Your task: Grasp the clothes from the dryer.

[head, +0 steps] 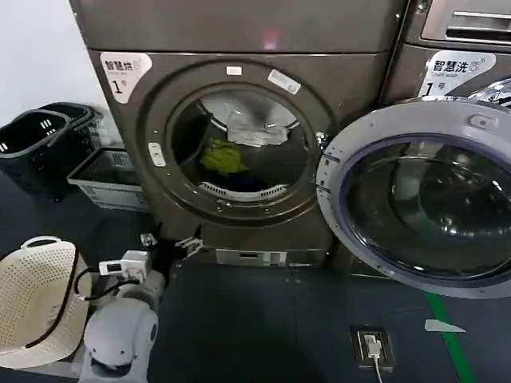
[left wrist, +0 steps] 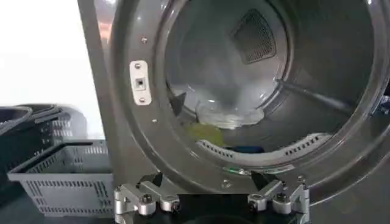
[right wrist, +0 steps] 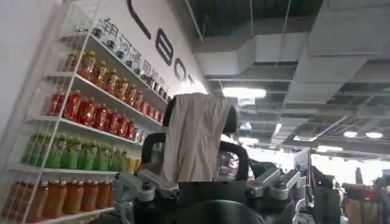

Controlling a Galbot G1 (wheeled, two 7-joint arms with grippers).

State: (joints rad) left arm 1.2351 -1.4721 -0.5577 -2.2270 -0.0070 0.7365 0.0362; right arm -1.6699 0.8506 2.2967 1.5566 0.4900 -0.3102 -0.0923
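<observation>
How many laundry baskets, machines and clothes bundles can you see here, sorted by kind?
Machines: 2, the dryer with its door open and its neighbour.
Baskets: 3, black, grey, cream.
Clothes bundles: 1, the clothes in the drum.
Total: 6.

Glossy metal dryer [head: 239, 48], soft cloth clothes [head: 224, 157]

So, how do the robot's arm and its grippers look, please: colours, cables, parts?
The left arm has rounded pale grey shells, a white box-like module and a black cable looping beside it. The left gripper has silver metal finger links with bolts on a black base; the right gripper looks alike.
</observation>
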